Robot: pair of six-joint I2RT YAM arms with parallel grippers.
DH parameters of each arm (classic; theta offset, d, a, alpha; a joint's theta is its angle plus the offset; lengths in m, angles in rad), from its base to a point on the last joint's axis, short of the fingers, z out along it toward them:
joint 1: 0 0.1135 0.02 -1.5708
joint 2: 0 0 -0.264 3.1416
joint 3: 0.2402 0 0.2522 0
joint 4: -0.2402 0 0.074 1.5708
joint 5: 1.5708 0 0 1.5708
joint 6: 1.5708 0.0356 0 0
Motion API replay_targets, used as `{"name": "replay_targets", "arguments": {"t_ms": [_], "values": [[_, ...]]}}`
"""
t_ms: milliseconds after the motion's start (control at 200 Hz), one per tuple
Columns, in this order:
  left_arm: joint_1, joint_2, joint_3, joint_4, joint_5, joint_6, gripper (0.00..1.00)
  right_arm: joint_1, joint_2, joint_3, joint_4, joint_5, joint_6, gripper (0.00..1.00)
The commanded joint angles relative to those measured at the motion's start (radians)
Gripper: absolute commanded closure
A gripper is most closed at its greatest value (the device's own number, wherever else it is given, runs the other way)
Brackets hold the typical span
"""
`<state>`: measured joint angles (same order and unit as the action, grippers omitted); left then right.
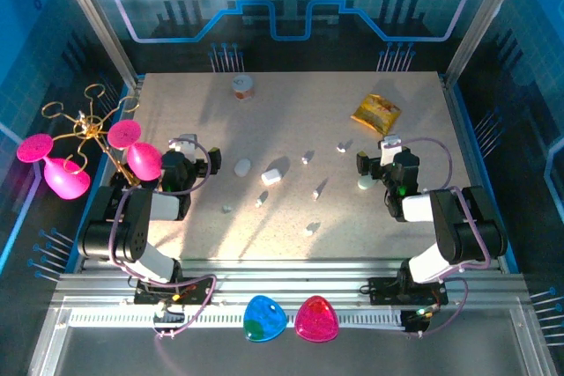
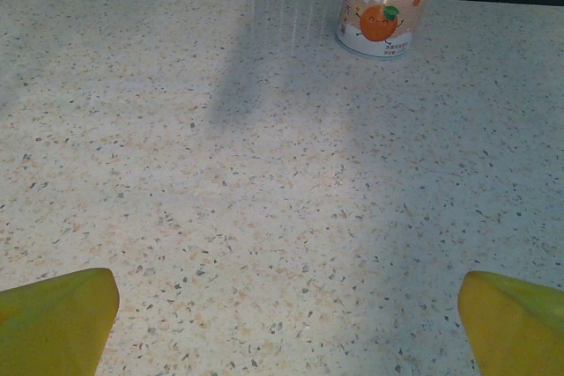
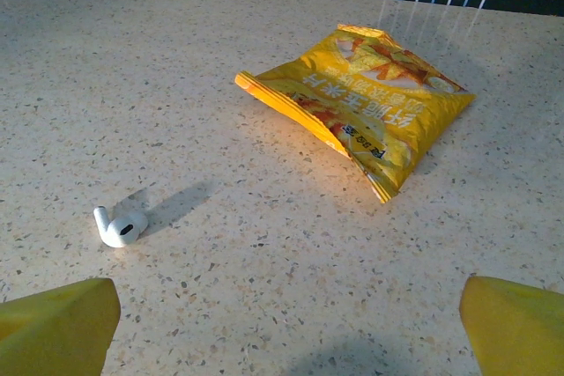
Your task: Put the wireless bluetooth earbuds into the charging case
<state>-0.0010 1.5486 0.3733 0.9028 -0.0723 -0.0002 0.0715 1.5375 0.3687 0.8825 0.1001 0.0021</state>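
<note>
White earbuds scattered across mid worktop, well apart from each other; rounded case sits at the scatter's L edge. R wrist view: one earbud on its side, left of yellow chip bag, not touching. R pincer wide open, low over worktop. L pincer wide open too, orange-print can far ahead.
</note>
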Motion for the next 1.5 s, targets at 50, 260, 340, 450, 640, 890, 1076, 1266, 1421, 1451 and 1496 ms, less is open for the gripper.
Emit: {"name": "replay_targets", "arguments": {"t_ms": [50,260,340,450,640,890,1076,1266,1421,1451,1496], "values": [[0.001,0.005,0.014,0.013,0.021,0.002,0.01,-0.004,0.004,0.028,0.014,-0.01,-0.009,0.0],[0.001,-0.035,-0.004,0.015,0.004,0.0,0.01,-0.006,-0.005,0.015,0.032,-0.06,-0.027,0.0],[0.001,-0.121,-0.017,-0.039,-0.004,-0.001,0.01,-0.005,-0.05,0.012,0.004,-0.072,-0.032,0.0],[-0.006,-0.272,-0.012,-0.199,-0.028,-0.001,0.01,0.002,-0.145,0.023,-0.097,-0.09,-0.047,0.0],[-0.085,-0.46,0.022,-0.387,-0.084,-0.004,0.01,0.08,-0.324,0.063,-0.296,-0.087,-0.139,0.0],[-0.184,-0.489,0.132,-0.562,0.1,-0.199,0.01,0.248,-0.389,0.216,-0.658,-0.303,-0.365,0.0],[-0.227,-0.49,0.185,-0.687,0.176,-0.26,0.01,0.41,-0.23,0.391,-0.885,-0.331,-0.557,0.0],[-0.228,-0.487,0.191,-0.742,0.155,-0.259,0.01,0.482,-0.037,0.549,-0.944,-0.359,-0.626,0.0],[-0.227,-0.497,0.193,-0.762,0.155,-0.258,0.0,0.515,0.126,0.698,-1.024,-0.418,-0.667,0.0],[-0.227,-0.499,0.194,-0.768,0.152,-0.258,0.01,0.52,0.152,0.725,-1.039,-0.423,-0.673,0.0],[-0.227,-0.504,0.194,-0.777,0.149,-0.255,0.01,0.532,0.196,0.77,-1.068,-0.42,-0.688,0.0]]}}
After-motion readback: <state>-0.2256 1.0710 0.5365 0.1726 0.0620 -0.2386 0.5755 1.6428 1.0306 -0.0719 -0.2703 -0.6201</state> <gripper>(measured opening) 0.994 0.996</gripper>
